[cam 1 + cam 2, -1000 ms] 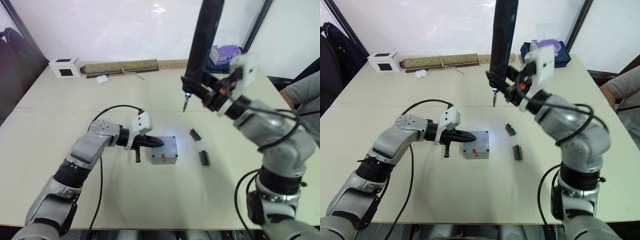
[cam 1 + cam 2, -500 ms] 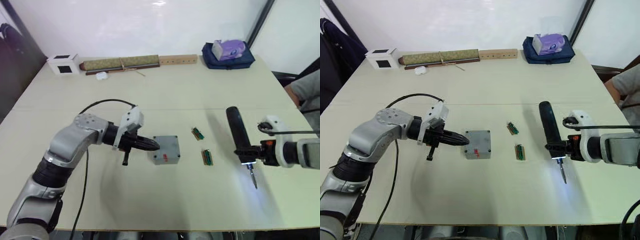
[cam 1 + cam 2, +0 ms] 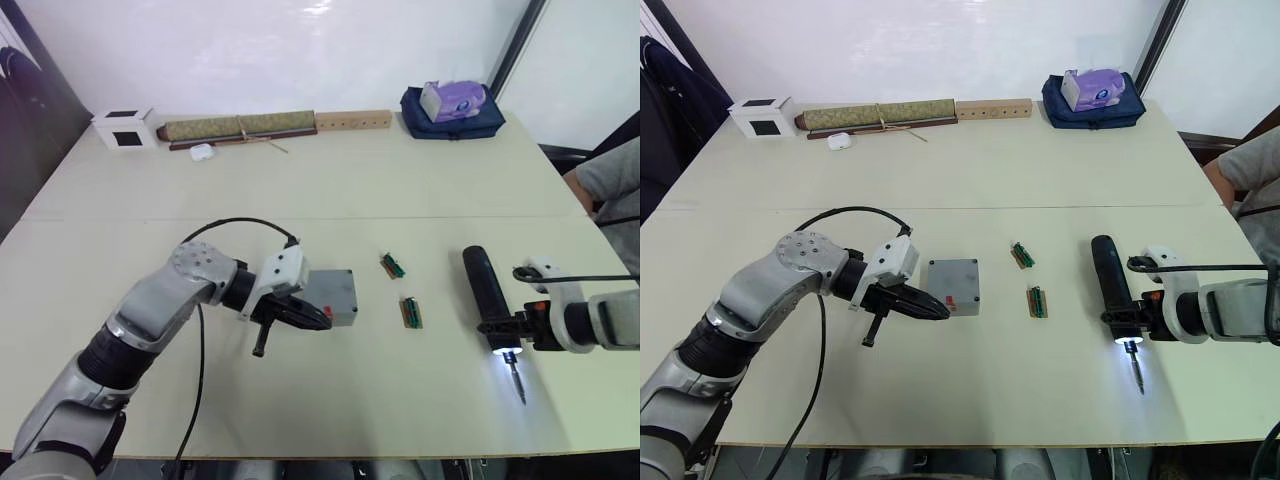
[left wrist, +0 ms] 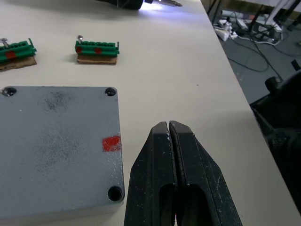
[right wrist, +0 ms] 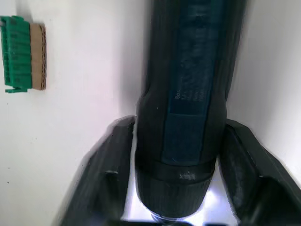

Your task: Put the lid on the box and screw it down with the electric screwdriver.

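Observation:
The grey box (image 3: pixel 953 301), red sticker on its near side, stands mid-table with the flat grey lid (image 4: pixel 56 141) lying on top, screw holes at its corners. My left gripper (image 4: pixel 169 129) is shut and empty, its tips just off the box's near-left corner (image 3: pixel 940 313). To the right, the dark electric screwdriver (image 3: pixel 1108 285) lies low over the table, its tip light glowing on the surface and its bit pointing toward me. My right gripper (image 3: pixel 1127 325) grips it near the lit end, a finger (image 5: pixel 110 169) on each side.
Two green terminal blocks (image 3: pixel 1021 257) (image 3: pixel 1037 301) lie between the box and the screwdriver. Along the far edge sit a white cube (image 3: pixel 125 128), a rolled mat (image 3: pixel 240 130) and a blue bag (image 3: pixel 452 108). A person's sleeve (image 3: pixel 610 180) is at the right.
The right arm brought the screwdriver down from upright above the table to low on the right, where it has stayed. The left gripper slid from the box's left side to its near-left corner.

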Controlling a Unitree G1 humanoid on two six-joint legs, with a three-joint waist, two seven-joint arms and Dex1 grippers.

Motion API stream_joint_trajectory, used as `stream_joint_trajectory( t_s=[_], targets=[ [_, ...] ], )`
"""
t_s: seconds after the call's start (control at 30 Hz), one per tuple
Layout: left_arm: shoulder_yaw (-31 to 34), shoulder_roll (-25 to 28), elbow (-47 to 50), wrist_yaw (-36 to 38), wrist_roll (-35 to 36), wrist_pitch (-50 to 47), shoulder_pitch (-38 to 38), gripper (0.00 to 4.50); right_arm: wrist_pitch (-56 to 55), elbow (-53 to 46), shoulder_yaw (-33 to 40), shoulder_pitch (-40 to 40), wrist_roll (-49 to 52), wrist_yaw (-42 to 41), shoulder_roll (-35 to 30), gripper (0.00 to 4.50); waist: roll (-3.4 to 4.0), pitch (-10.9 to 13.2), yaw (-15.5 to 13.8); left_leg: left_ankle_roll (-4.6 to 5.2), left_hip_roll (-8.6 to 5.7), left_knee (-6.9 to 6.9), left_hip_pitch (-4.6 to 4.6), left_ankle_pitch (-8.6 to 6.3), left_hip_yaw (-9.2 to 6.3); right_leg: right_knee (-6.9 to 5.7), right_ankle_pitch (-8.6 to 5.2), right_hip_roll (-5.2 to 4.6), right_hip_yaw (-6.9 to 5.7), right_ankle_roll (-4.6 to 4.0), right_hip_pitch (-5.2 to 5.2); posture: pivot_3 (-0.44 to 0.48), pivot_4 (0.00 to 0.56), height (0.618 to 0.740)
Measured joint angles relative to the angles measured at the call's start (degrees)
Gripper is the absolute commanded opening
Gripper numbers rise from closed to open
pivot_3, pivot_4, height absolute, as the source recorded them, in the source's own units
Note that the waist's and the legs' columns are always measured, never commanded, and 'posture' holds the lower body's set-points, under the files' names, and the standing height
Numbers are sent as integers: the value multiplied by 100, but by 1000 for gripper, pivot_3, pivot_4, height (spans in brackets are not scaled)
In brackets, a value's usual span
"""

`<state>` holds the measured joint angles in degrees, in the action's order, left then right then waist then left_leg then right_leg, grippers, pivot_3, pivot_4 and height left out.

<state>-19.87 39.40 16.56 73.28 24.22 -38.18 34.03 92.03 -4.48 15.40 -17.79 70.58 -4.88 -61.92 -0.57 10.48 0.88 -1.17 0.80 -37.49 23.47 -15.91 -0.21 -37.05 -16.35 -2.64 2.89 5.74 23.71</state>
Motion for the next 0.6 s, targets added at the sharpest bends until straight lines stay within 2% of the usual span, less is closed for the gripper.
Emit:
stream_joint_trajectory(
  t_s=[0.07, 0.27, 0.43, 0.53, 0.6],
  targets=[
    [1, 0, -27, -3, -3, 41, 1, 0, -18, -70, -62, -34, -207, -154, -4, 4464, -2, -1, -4, 0, 1, -6, -2, 0, -3, 0, 0, 0, -2, 0, -5, 0, 150, 740],
    [63, 3, -286, -68, -49, 142, 55, 0, -379, -112, -381, -218, -1037, -588, -72, 4464, -2, 0, -8, 2, 1, -40, 1, -2, -2, 0, 5, -5, -2, 10, -17, 0, 150, 740],
    [305, 43, -784, -127, -39, 146, 200, 0, -844, -130, -353, -1190, -1413, -1237, -256, 4464, 7, 5, 26, 2, 4, -42, 1, -2, 0, -6, 8, 6, 0, 13, -11, 0, 150, 740],
    [584, -31, -1667, -297, -137, 305, 498, 0, -1612, -857, 33, -1696, -1076, -2206, -4, 4464, 11, 6, 15, 3, 10, -40, 1, -2, -14, -15, 8, 18, -13, 11, -10, 0, 150, 740],
    [638, -33, -2101, -431, -326, 496, 548, 0, -2003, -1544, 52, -1513, -1025, -2621, 50, 4464, 6, 4, -15, 14, 13, -39, 1, -8, -19, -10, 5, 16, -22, 6, -17, 0, 150, 740]
  ],
)
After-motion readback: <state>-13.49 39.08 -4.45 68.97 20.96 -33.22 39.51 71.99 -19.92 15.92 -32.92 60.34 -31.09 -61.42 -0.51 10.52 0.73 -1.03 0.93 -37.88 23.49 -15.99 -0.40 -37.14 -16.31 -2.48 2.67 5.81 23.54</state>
